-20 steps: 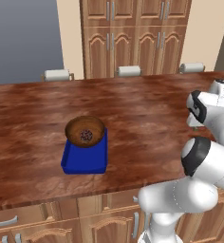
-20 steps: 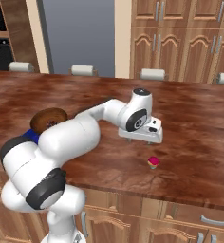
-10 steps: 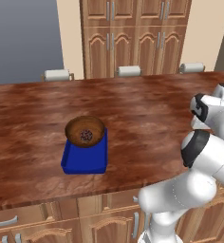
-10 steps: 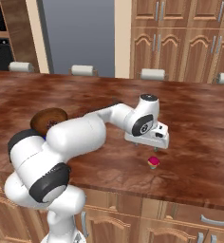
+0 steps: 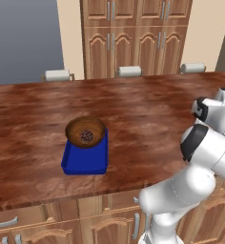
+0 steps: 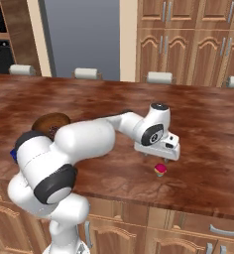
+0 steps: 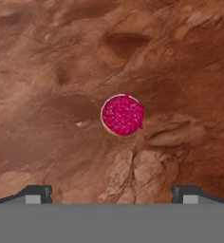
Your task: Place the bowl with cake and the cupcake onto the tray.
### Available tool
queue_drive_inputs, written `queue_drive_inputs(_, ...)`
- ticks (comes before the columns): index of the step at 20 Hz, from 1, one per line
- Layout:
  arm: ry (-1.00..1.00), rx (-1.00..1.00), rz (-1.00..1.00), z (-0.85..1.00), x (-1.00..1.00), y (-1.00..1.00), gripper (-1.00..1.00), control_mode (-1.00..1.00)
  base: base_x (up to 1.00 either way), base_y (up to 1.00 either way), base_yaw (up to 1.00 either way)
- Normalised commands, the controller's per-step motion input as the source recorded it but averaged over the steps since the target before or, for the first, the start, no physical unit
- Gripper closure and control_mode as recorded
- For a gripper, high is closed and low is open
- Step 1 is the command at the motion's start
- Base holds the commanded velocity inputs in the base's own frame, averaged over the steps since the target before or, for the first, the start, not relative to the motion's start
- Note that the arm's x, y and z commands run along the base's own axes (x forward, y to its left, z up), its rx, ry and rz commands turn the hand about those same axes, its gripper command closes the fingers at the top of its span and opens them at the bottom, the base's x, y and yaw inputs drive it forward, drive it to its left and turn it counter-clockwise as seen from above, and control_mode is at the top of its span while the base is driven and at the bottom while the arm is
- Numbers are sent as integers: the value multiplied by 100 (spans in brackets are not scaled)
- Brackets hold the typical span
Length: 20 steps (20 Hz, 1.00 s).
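Left base view: showing one round brown wooden bowl with cake (image 5: 86, 132), a single dark speckled piece at its centre, sitting on the far end of one shallow bright blue rectangular tray (image 5: 85, 157). Resting, both of them, on the reddish-brown marbled wooden counter (image 5: 133, 114), near its front edge. Rising at the lower right, the white arm with dark joints (image 5: 200, 157), bending away toward the right edge. Standing behind the counter, three pale stool backs and tall wooden cabinets.

Right base view: revealing what the left misses, namely one tiny cupcake with pink-red top and yellowish base (image 6: 160, 169), sitting on the counter near the front edge, well apart from the bowl (image 6: 50, 123). Reaching out low and rightward, the arm, with the two-finger gripper (image 6: 158, 158) hanging just above and slightly left of the cupcake, pointing down. Peeking out at the far left behind the arm, a blue corner of the tray (image 6: 13, 155).

Hand view: looking straight down on the cupcake (image 7: 123, 115), lying ahead of the two dark fingertips (image 7: 37, 193), spread fully wide and gripping nothing.
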Motion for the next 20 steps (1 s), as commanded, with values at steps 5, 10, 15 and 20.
queue_drive_inputs(5, 4, 0, -4, -15, 11, -6, -100, -100, 0, 0, 0)
queue_drive_inputs(10, 3, 0, -6, -16, 21, 0, -100, -100, 0, 0, 0)
queue_drive_inputs(15, 0, 0, -5, -20, 17, -6, -100, -100, 0, 0, 0)
queue_drive_inputs(20, 0, 0, -4, -24, 8, -13, -100, -100, 0, 0, 0)
